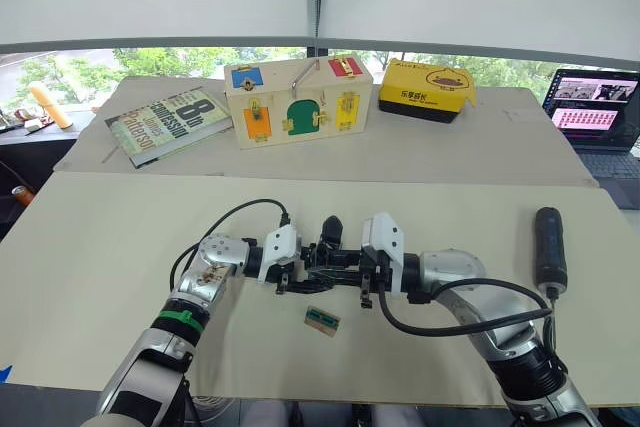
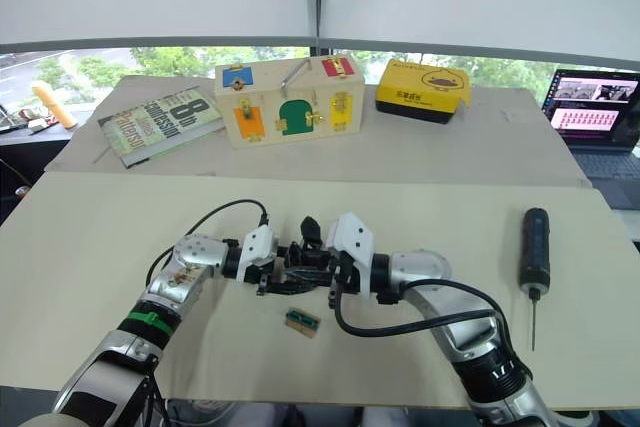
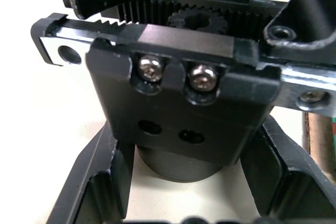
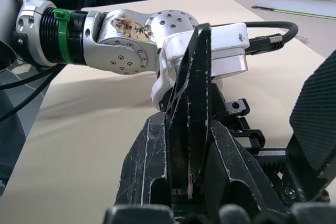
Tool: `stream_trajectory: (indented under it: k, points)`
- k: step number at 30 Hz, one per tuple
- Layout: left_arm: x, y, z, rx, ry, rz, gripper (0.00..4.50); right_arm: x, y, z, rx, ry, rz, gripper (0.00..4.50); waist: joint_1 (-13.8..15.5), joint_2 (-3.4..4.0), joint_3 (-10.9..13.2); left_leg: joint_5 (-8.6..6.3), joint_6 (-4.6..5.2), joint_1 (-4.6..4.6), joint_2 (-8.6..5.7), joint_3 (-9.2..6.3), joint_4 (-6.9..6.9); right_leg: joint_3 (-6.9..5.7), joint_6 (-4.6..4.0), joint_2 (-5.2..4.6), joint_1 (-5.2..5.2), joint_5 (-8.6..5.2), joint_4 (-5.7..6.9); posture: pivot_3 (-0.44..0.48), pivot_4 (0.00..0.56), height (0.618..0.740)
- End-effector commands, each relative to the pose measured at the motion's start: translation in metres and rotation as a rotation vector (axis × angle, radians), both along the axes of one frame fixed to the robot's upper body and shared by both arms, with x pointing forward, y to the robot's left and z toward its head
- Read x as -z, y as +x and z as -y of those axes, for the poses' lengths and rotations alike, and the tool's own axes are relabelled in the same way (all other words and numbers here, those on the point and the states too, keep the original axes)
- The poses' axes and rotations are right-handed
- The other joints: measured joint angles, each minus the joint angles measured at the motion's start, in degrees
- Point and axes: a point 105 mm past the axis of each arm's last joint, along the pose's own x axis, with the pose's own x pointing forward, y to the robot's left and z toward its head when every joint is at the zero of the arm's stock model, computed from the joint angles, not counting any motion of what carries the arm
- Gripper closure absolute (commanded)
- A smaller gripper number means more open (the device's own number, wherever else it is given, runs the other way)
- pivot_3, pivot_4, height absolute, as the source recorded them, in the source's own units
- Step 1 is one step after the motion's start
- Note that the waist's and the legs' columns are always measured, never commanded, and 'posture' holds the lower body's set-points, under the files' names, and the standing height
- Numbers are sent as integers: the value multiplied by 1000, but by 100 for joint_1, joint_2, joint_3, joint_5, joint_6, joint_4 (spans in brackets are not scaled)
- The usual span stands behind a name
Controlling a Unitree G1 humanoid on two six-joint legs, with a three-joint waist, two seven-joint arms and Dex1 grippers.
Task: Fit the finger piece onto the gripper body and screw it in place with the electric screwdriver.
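Left hand (image 1: 290,272) clamps the body (image 1: 322,265) mid-surface; right hand (image 4: 189,182) grips the finger piece (image 4: 190,108) upright against it. Seat it square on the rail; screwdriver (image 1: 549,249) waits near the right edge.

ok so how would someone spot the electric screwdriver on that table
Start from the open laptop at the robot's far right and come toward the robot onto the near tan tabletop. The electric screwdriver lies there alone: a thick black cylinder with a thin metal bit pointing toward the robot.
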Motion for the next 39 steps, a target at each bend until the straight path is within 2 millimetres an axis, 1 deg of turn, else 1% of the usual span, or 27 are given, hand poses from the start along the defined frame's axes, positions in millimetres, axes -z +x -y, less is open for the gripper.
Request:
stream_trajectory:
  k: [1,7,13,19,27,29,31,35,37,38,39]
  points:
    - [19,-3,-7,-25,84,-47,2191,19,-1,1,29,-61,-54,4087,-2,-1,-5,0,0,2,0,0,0,0,0,0,1,0,0,0,150,740]
    - [19,-3,-8,-23,87,-49,2191,30,15,14,124,-141,-40,4087,-4,-1,-13,0,0,12,2,1,0,3,-2,-2,8,1,0,0,150,740]
    - [19,-3,-6,-21,84,-46,2191,41,13,19,128,-154,-145,4088,-1,-6,-30,-2,3,24,3,0,-1,5,-5,-9,17,2,1,0,150,740]
    - [18,-2,-6,-26,80,-43,2191,44,13,20,130,-168,-152,4088,0,-10,-48,-6,11,28,5,-5,-2,6,-5,-19,20,3,0,0,150,740]
    - [18,-1,-6,-32,78,-42,2191,32,12,13,101,-158,-124,4088,-2,-11,-50,-10,17,28,5,-5,-2,3,-5,-33,19,3,-1,0,150,740]
    - [18,-1,-6,-33,78,-42,2191,29,12,12,89,-143,-114,4088,-3,-11,-50,-10,18,28,6,-5,-3,0,-5,-61,19,3,-1,0,150,740]
    - [19,0,-7,-35,78,-42,2191,24,10,9,63,-120,-96,4088,-4,-11,-50,-12,20,27,5,-5,-3,-6,-5,-67,18,3,-1,0,150,740]
    - [19,0,-7,-38,78,-42,2191,2,7,1,16,0,-38,4088,-5,-12,-49,-13,23,25,5,-5,-3,-7,-4,-68,17,3,-2,0,150,740]
    - [19,0,-7,-40,78,-41,2191,-5,6,0,1,39,7,3077,-5,-12,-49,-13,23,19,5,-4,-3,-7,-4,-68,13,3,-2,0,150,740]
    - [19,0,-7,-41,78,-41,2191,-8,5,0,-11,53,25,2817,-4,-13,-49,-13,23,17,5,-4,-3,-8,-4,-67,10,3,-2,0,150,740]
    - [19,0,-7,-43,78,-41,2191,-10,5,1,-14,64,43,2411,-5,-12,-48,-13,23,7,4,-4,-3,-9,-4,-67,3,3,-2,0,150,740]
